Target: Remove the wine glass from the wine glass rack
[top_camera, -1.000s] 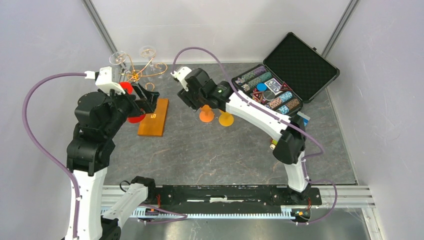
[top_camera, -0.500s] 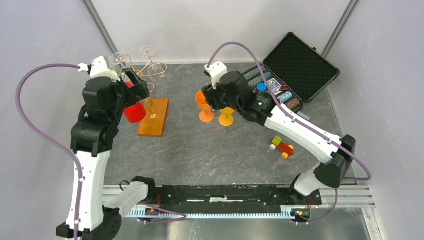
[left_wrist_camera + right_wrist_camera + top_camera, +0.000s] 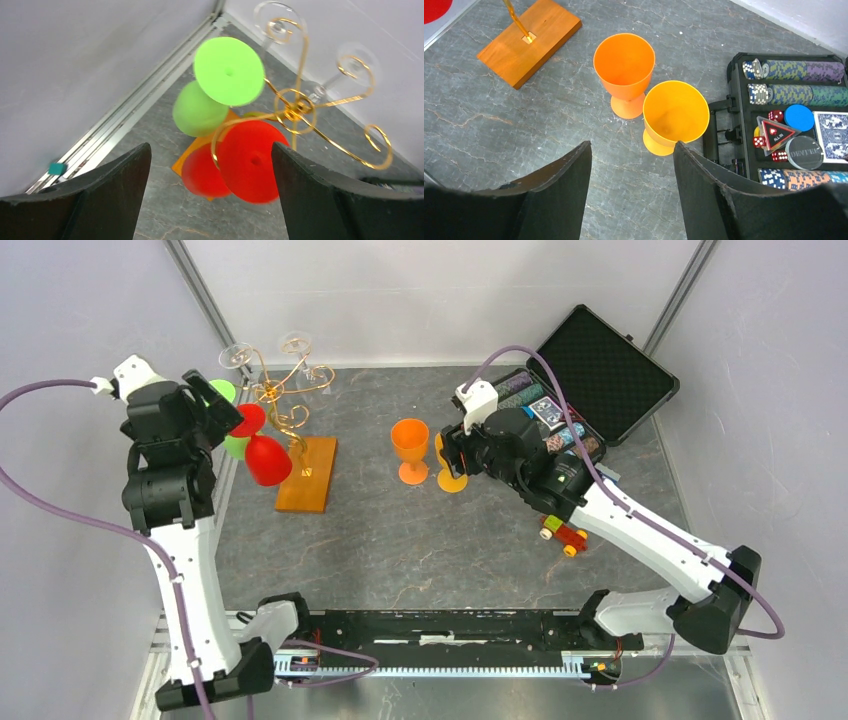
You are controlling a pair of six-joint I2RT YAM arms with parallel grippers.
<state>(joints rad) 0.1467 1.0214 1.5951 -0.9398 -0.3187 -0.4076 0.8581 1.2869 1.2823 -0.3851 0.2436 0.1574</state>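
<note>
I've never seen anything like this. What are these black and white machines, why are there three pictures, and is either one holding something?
These are two robot arms bolted to a table. One picture looks down from above. The other two come from cameras on the wrists, so the dark shapes at the bottom are each arm's own fingers. The left gripper is open and faces a gold wire wine glass rack, where a red glass, a green glass and clear glasses hang. The right gripper, also open, hovers above an orange glass and a yellow glass standing upright. An open black case of poker chips and a toy car lie nearby. Nothing is held.
</note>
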